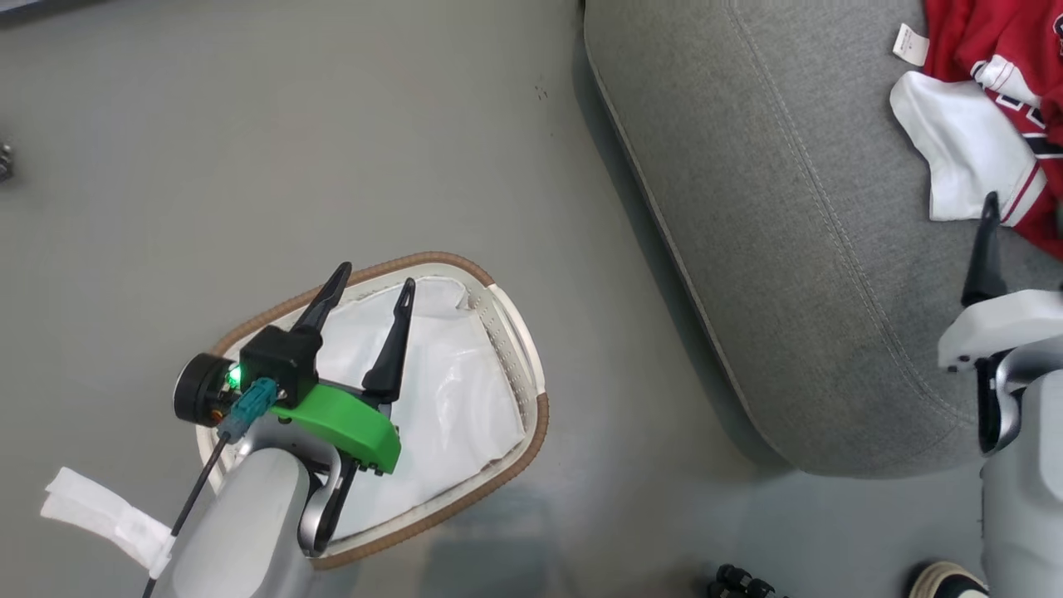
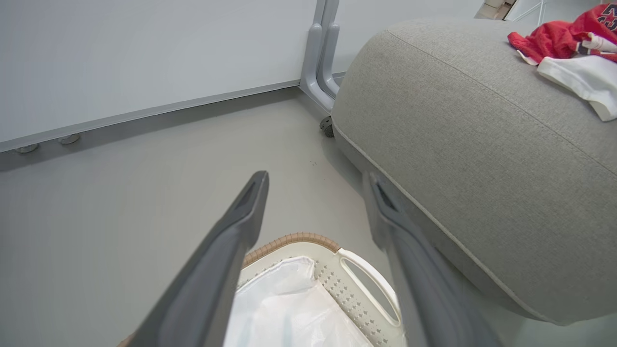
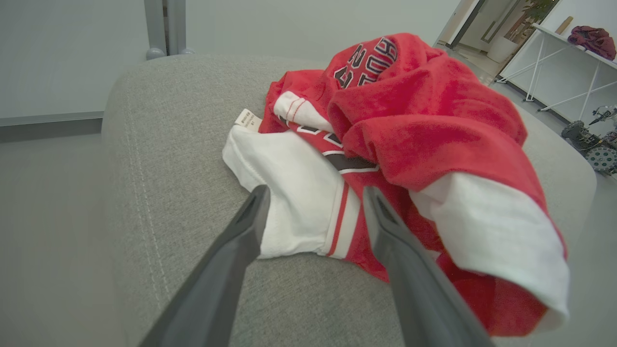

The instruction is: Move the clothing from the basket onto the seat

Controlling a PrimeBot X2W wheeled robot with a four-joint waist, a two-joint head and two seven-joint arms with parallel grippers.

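Note:
The red and white clothing (image 1: pixel 996 50) lies heaped on the grey seat (image 1: pixel 789 249), at that view's top right. My right gripper (image 3: pixel 315 190) stands open just short of the pile, its fingertips either side of a white and red striped hem of the clothing (image 3: pixel 409 120); nothing is held. One right finger (image 1: pixel 987 257) rises beside the white fabric. The basket (image 1: pixel 432 259) sits on the floor at the lower left, with just its white liner (image 1: pixel 448 399) showing inside. My left gripper (image 1: pixel 375 278) hangs open over it. In the left wrist view, my left gripper (image 2: pixel 317 177) is above the basket (image 2: pixel 337 284), beside the seat (image 2: pixel 482 144).
Grey floor lies between the basket and the seat. A partition's metal leg with a caster (image 2: pixel 327 126) stands at the seat's far corner. A shoe (image 1: pixel 947 581) and a small black object (image 1: pixel 739 581) lie at the bottom right. A white table (image 3: pixel 569 43) stands beyond the seat.

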